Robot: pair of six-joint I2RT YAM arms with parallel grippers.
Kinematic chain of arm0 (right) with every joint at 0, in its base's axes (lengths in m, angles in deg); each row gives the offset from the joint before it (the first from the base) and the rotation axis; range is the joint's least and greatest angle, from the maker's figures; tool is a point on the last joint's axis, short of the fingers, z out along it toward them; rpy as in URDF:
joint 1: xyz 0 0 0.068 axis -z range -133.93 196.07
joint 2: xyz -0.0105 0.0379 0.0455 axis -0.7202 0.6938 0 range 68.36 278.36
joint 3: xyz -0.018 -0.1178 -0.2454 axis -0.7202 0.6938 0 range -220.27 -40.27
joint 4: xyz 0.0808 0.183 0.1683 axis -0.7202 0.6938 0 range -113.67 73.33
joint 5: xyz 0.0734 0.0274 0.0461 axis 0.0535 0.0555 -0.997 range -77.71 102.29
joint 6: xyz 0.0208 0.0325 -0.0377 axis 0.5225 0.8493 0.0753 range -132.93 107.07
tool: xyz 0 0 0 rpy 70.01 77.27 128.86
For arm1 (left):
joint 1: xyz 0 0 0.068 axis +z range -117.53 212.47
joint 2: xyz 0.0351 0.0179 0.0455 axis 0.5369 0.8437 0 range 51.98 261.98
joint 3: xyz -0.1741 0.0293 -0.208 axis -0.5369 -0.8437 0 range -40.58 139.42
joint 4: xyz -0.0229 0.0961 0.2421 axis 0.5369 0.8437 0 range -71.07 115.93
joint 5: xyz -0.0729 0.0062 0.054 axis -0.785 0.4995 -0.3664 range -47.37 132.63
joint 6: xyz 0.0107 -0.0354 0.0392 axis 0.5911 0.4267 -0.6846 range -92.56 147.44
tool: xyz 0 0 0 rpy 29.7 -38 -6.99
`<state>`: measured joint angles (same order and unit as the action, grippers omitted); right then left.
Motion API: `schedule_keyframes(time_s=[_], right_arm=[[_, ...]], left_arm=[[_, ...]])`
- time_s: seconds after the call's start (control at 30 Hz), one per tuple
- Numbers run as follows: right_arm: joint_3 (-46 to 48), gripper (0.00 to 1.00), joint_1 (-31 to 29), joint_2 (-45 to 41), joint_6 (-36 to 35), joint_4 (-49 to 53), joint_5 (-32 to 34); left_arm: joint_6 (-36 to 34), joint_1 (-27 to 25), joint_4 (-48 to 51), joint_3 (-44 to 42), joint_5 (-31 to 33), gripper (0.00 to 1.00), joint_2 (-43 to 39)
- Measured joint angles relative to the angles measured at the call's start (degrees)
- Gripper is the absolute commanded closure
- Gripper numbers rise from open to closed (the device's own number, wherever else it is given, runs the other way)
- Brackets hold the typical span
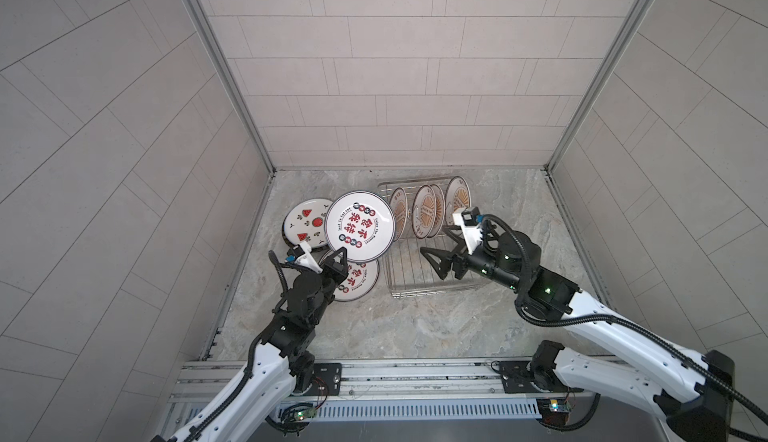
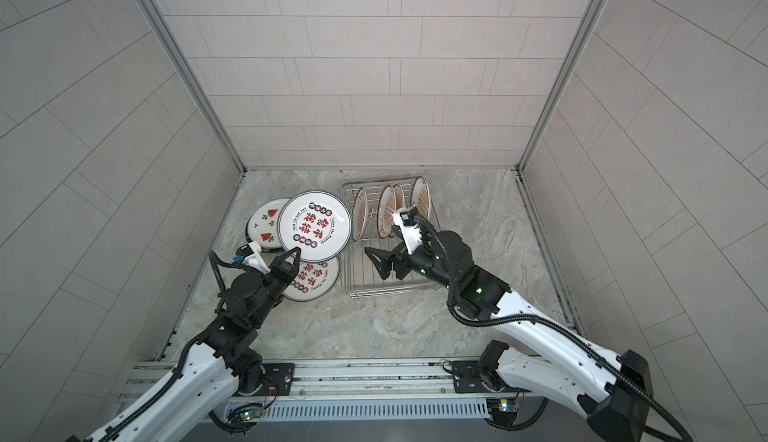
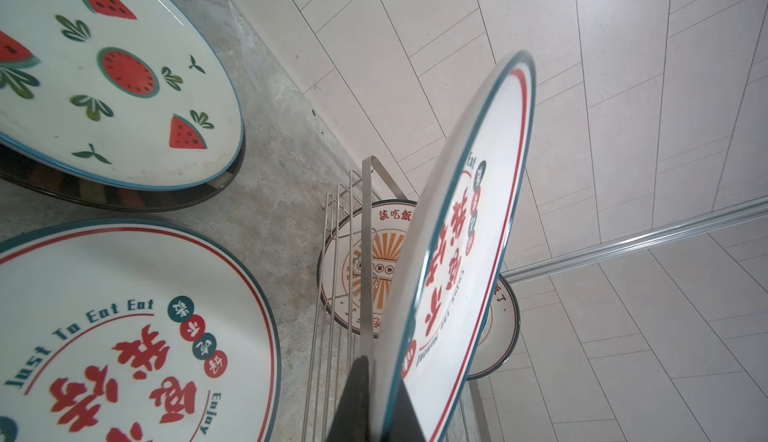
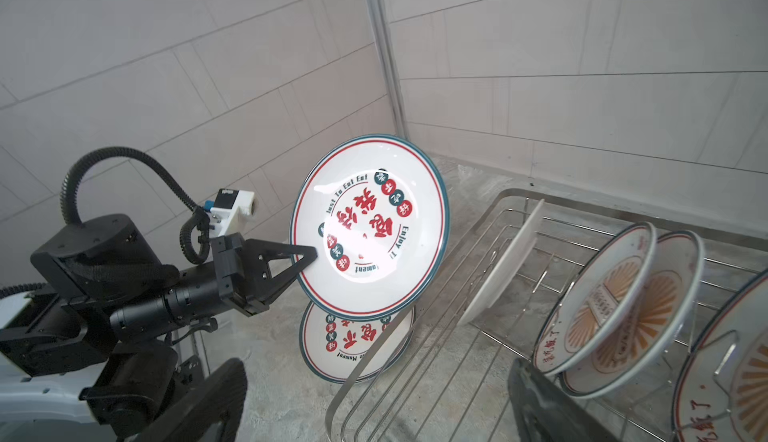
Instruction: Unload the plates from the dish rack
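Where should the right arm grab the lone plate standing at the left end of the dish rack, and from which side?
Take the lone plate by its upper rim, coming down from above with the open right gripper. It stands on edge, tilted, in the dish rack with free space on both faces, so probably one finger fits each side.

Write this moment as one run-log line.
left gripper: shut on round white red-character plate | right gripper: open over silver wire dish rack | four plates racked
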<state>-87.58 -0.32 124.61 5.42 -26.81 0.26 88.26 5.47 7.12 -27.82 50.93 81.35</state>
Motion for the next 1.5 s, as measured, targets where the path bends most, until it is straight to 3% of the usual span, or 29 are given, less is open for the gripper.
schedule_keyframes(time_s=[0.23, 0.5, 0.97, 1.5], right_arm=[[-7.17, 0.0, -1.95, 12.83, -1.9, 1.36, 3.08], [-16.81, 0.02, -2.75, 25.68, -5.35, 3.58, 1.75], [-29.09, 0.04, -4.11, 39.32, -7.93, 10.4, 1.77], [-34.42, 0.05, -5.73, 45.86, -8.74, 13.31, 1.99]], left_arm=[[2.01, 0.42, 11.19, 1.88, 4.44, 1.0, -4.02], [4.76, 3.28, 20.83, 4.11, 8.41, 1.0, -6.05], [21.09, 4.46, 34.56, 4.02, 2.01, 1.0, -9.68], [28.24, 4.48, 35.8, 1.53, -1.88, 1.0, -1.95]])
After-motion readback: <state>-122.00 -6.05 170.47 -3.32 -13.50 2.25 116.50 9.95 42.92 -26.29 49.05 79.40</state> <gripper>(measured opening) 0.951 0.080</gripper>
